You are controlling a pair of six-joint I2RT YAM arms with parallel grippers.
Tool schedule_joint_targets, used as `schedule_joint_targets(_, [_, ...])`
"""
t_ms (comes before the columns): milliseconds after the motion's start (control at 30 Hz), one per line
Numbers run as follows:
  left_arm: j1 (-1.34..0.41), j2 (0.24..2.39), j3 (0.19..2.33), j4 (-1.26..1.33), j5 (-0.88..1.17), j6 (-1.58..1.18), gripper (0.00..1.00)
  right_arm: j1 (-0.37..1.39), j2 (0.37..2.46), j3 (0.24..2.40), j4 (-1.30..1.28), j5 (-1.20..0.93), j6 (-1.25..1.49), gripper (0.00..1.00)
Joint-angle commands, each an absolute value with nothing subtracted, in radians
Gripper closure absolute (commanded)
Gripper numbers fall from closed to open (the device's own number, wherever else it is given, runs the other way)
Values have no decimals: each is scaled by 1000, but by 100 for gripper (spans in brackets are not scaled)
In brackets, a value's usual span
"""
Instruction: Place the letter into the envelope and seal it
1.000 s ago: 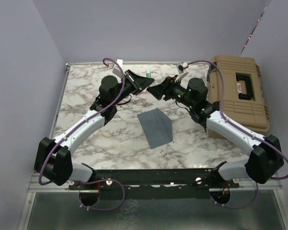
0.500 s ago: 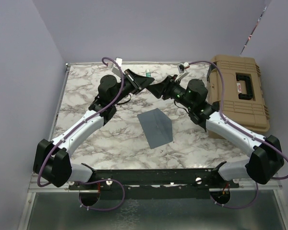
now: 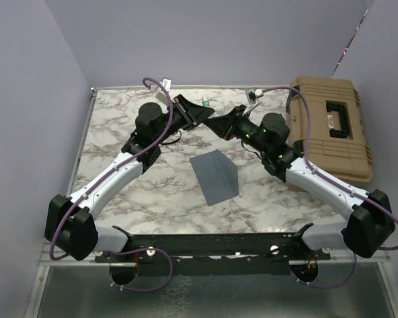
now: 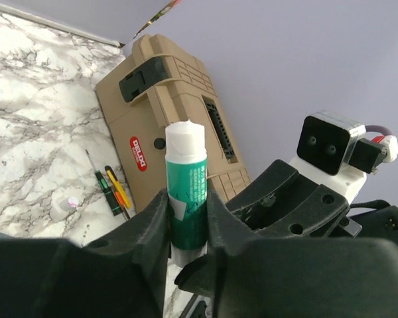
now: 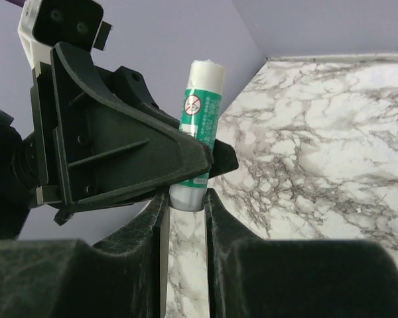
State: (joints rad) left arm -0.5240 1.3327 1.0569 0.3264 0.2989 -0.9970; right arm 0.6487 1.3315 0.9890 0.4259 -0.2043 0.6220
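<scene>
Sealing step, by look of it. Glue stick point(image 4: 186, 165) was held up in air at back of table point(image 3: 119, 142), betw. both grippers. Left gripper point(image 4: 187, 202) was clamped on green middle. Right gripper point(image 5: 186, 199) was closed on bottom end, seemed tight. Envelope point(image 3: 215, 175) was laid flat mid-table, well apart from both. Letter not seen, maybe inside. Next: cap prob. to be pulled off w/o stick dropped, then glue rubbed on flap.
</scene>
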Motion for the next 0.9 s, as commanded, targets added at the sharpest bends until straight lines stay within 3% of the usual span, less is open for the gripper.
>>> schedule_joint_targets(0, [-531, 1305, 1099, 281, 325, -937, 63, 639, 1280, 975, 449, -284, 516, 100])
schedule_joint_targets(67, [-531, 1309, 1101, 275, 311, -926, 45, 638, 1276, 976, 432, -332, 496, 100])
schedule_joint_targets(133, [-532, 1318, 1102, 270, 301, -910, 37, 639, 1274, 977, 411, -351, 486, 100])
schedule_joint_targets(333, [-531, 1330, 1104, 266, 289, -886, 33, 638, 1274, 982, 370, -375, 481, 100])
schedule_joint_targets(433, [-531, 1329, 1109, 265, 292, -869, 44, 638, 1273, 978, 355, -364, 484, 100])
schedule_joint_targets(533, [-531, 1323, 1105, 259, 293, -861, 62, 638, 1274, 977, 351, -357, 491, 100])
schedule_joint_targets(633, [-531, 1319, 1099, 253, 299, -860, 95, 638, 1277, 979, 343, -352, 503, 100])
schedule_joint_targets(667, [-531, 1317, 1096, 257, 304, -861, 100, 638, 1275, 981, 341, -348, 514, 100])
schedule_joint_targets(867, [-531, 1310, 1086, 378, 392, -862, 100, 629, 1262, 978, 392, -373, 748, 100])
